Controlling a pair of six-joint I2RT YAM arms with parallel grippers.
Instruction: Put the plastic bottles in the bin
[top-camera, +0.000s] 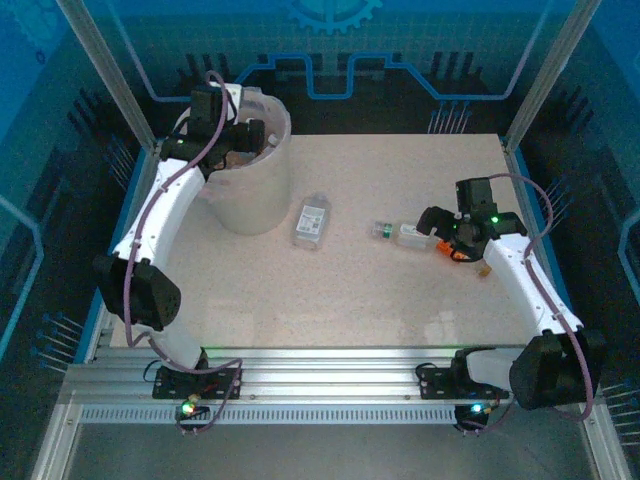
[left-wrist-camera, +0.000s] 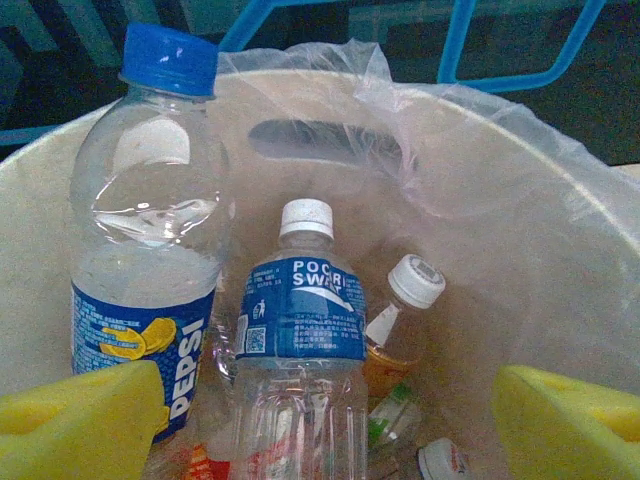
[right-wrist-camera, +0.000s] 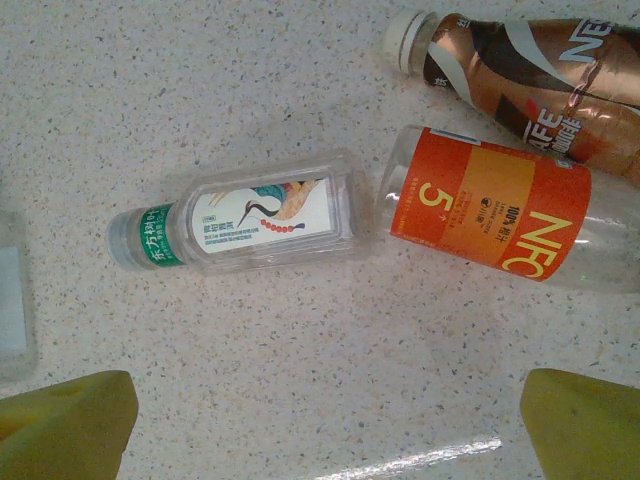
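Left gripper: spread wide over the bin
Pepsi bottle: upright inside, just beyond left pad, perhaps touching it
Right gripper: spread above green-capped bottle lying on the table

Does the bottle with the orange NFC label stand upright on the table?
No, the NFC bottle lies on its side on the table, next to a clear green-capped bottle.
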